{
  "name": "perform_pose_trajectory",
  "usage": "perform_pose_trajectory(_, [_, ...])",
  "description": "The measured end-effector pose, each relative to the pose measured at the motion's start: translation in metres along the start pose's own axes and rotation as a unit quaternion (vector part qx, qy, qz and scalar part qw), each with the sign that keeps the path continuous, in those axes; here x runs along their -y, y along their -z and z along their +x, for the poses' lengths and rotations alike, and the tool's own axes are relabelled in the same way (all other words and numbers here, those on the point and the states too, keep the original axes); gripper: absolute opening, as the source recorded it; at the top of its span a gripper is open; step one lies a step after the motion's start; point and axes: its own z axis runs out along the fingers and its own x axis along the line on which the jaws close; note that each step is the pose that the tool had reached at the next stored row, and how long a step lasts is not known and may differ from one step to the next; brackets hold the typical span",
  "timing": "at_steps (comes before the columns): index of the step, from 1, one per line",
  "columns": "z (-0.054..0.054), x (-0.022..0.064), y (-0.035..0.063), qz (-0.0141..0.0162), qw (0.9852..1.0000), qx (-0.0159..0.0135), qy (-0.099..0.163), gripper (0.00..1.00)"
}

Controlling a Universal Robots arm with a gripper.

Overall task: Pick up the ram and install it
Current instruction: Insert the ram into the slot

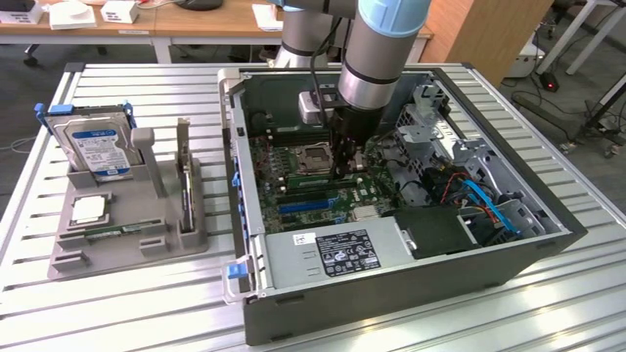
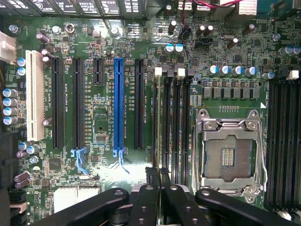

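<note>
My gripper [image 1: 350, 170] reaches down into the open computer case [image 1: 547, 242], onto the motherboard [image 2: 101, 117] right beside the CPU socket [image 2: 229, 150]. Its fingers are shut. In the wrist view the gripper [image 2: 158, 178] sits over the outermost memory slot, the one farthest from the socket. The ram [image 2: 158, 122] shows there edge-on as a thin pale green line running along that slot from between the fingertips. In the exterior view the ram [image 1: 308, 178] is a narrow green strip standing on the board at the gripper's tip.
A grey parts tray [image 1: 127, 246] stands on the slatted table at the exterior view's left, holding a blue-labelled hard drive [image 1: 98, 150], an upright card [image 1: 184, 172] and a green strip lying flat [image 1: 110, 233]. The power supply [image 1: 338, 253] and drive cage [image 1: 430, 128] crowd the case.
</note>
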Motion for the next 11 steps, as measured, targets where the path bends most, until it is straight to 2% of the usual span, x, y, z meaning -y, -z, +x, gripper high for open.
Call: perform_pose_trajectory(11, [0.0,0.0,-0.0009,0.0,1.0,0.0,0.0,0.11])
